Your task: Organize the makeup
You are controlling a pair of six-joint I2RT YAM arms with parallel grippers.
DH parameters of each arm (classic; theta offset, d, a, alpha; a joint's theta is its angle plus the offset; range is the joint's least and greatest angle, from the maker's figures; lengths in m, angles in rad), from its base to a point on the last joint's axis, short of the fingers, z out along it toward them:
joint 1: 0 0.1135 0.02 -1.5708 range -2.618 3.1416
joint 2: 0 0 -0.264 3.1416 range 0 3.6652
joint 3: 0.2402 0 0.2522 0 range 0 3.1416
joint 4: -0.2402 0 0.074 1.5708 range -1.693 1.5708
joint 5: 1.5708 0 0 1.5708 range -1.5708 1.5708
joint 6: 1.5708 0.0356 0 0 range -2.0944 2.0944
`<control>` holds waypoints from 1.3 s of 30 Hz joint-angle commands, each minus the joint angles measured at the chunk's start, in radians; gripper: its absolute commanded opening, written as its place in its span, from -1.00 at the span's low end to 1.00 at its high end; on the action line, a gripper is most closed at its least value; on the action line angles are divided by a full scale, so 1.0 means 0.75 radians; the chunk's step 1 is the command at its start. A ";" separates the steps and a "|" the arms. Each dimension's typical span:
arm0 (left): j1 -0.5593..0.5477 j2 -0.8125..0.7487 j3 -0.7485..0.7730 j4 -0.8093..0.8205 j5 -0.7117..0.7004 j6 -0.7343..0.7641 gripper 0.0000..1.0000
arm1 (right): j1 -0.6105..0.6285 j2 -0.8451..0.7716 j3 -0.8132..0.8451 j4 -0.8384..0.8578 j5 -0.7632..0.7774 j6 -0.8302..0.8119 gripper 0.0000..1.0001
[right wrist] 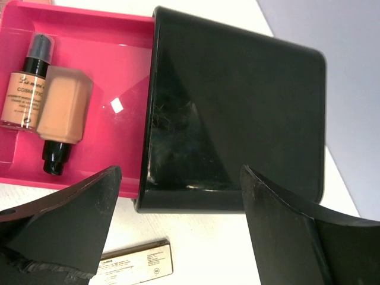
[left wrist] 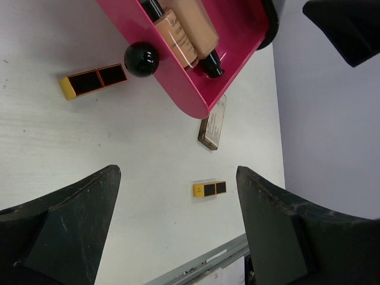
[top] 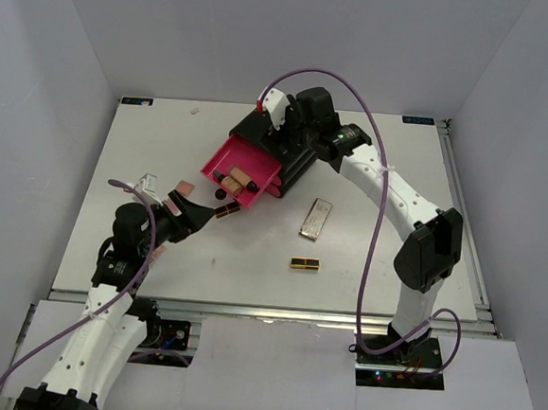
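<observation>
Pink drawer (top: 235,154) stands pulled out for filling, two tan bottles (right wrist: 59,107) lying inside it — left gripper (left wrist: 177,178) and right gripper (right wrist: 180,172) both spread wide, empty.

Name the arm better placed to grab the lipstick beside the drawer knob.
Left, probably. The left tool, open, sits right next to that lipstick, while the right tool is over the black box, behind the open pink drawer.

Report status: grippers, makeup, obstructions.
Left gripper open, empty. Right gripper open over the black box. Two bottles in the pink drawer; two lipsticks, palette loose on the table. Nothing covering them.
</observation>
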 commanded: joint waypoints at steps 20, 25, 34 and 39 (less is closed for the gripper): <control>-0.051 0.368 -0.258 0.626 0.090 -0.063 0.62 | 0.121 0.150 -0.056 0.233 0.364 -0.070 0.69; -0.066 0.390 -0.303 0.696 0.082 -0.062 0.62 | 0.206 0.124 -0.189 0.371 0.547 -0.147 0.58; -0.089 0.589 -0.378 0.975 0.114 -0.073 0.60 | 0.261 0.111 -0.295 0.521 0.759 -0.250 0.21; -0.101 0.686 -0.350 1.049 0.100 -0.058 0.58 | 0.282 0.102 -0.317 0.552 0.789 -0.282 -0.02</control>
